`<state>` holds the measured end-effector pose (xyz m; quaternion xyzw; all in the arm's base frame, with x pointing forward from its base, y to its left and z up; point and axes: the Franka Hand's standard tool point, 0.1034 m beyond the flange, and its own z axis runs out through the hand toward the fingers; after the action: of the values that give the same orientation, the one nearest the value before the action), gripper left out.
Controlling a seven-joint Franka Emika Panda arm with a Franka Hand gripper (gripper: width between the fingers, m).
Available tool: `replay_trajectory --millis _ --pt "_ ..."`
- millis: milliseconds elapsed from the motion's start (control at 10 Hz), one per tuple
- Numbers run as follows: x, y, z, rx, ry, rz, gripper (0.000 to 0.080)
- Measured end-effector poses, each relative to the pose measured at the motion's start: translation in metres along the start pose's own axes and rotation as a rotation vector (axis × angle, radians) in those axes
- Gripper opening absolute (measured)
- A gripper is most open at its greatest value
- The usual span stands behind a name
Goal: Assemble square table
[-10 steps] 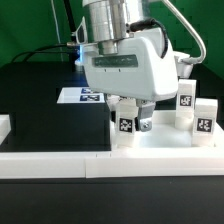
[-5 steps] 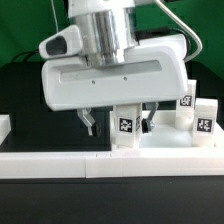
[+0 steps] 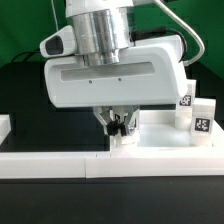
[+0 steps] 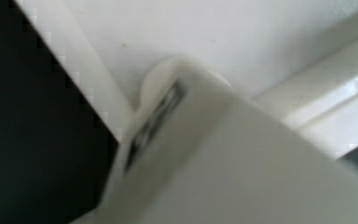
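My gripper hangs low over the near left corner of the white square panel. Its fingers are closing at a small white tagged leg peg that stands upright on the panel. The gripper body hides the top of the peg. Two more leg pegs stand at the exterior view's right. In the wrist view the peg fills the picture, blurred, with the panel behind it and the black table beside it.
A long white bar edges the black surface along the front. A short white block sits at the exterior view's left edge. The gripper body hides the marker board.
The gripper turned about its axis, then came down over the leg peg. Its fingers stood wide apart half a second ago and are now closing at the peg.
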<state>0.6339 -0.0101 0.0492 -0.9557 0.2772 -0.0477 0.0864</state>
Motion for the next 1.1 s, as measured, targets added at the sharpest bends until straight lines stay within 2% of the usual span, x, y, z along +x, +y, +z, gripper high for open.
replay_trajectory --millis 400,700,900,1000,1100 --pt "0.001 -0.005 -0.003 -0.012 -0.042 0.468 0.0002" --pt "0.001 -0.005 -0.003 -0.012 -0.043 0.441 0.0002" --pt "0.005 -0.003 -0.009 -0.001 -0.044 0.28 0.025" --pt "0.006 -0.005 -0.011 0.004 -0.043 0.113 0.025" --pt "0.004 -0.007 -0.012 0.003 -0.064 -0.02 0.045"
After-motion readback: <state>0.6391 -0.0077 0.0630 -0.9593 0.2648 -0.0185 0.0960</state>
